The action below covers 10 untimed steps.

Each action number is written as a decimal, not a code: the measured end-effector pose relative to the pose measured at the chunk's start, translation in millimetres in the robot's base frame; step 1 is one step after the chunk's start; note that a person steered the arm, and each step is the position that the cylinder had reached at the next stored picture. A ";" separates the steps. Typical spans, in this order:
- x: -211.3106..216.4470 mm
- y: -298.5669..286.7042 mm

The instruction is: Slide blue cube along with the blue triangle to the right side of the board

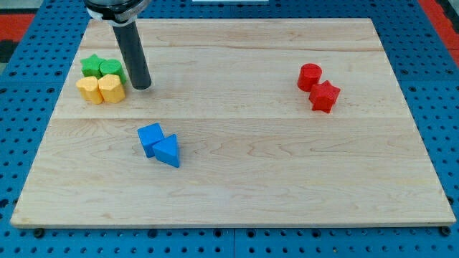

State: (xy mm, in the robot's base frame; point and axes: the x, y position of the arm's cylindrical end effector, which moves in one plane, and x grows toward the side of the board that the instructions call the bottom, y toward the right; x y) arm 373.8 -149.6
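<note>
The blue cube [150,137] and the blue triangle [168,151] lie touching each other on the wooden board [244,193], left of centre and toward the view's bottom. The triangle is at the cube's lower right. My tip [141,87] rests on the board above and slightly left of the blue cube, well apart from it. The tip stands just right of the green and yellow blocks.
Two green blocks, a star [91,65] and a rounder one [111,69], and two yellow blocks [89,89] [111,89] cluster at the view's upper left. A red cylinder [310,75] and a red star-shaped block [325,96] touch at the upper right.
</note>
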 end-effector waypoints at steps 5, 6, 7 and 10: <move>125.1 23.9; 154.4 69.7; 156.6 99.9; 175.3 94.1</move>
